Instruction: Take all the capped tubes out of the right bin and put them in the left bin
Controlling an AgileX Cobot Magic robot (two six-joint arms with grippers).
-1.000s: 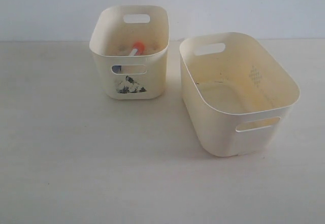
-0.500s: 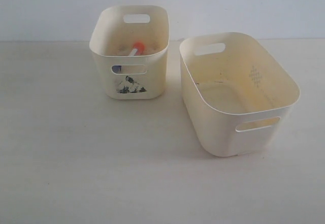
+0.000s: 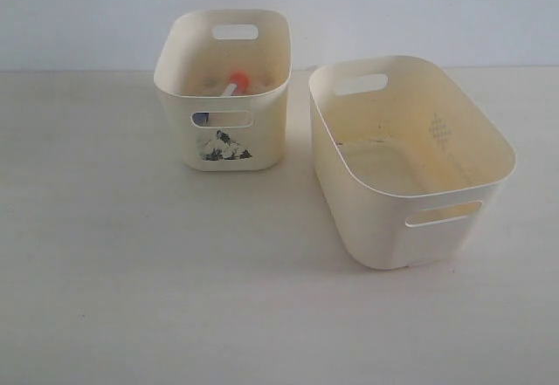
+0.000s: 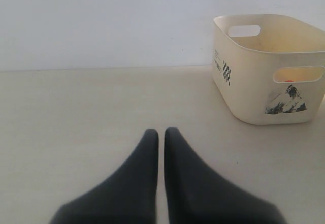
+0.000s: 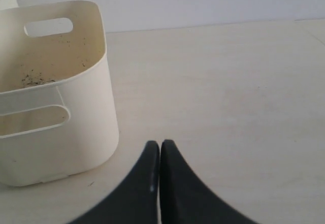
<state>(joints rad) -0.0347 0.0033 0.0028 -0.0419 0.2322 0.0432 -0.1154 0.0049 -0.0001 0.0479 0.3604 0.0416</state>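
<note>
Since no tube is seen in the larger, wider cream plastic bin [image 3: 376,228] on the right, the task is judged all but done. One clear tube with an orange screw cap [image 3: 237,82] is seen leaning in the smaller, stickered cream plastic bin [image 3: 266,132] at the far left; any others are hidden by its wall. The black left gripper [image 4: 161,132] and right gripper [image 5: 160,144] are held closed, empty.
</note>
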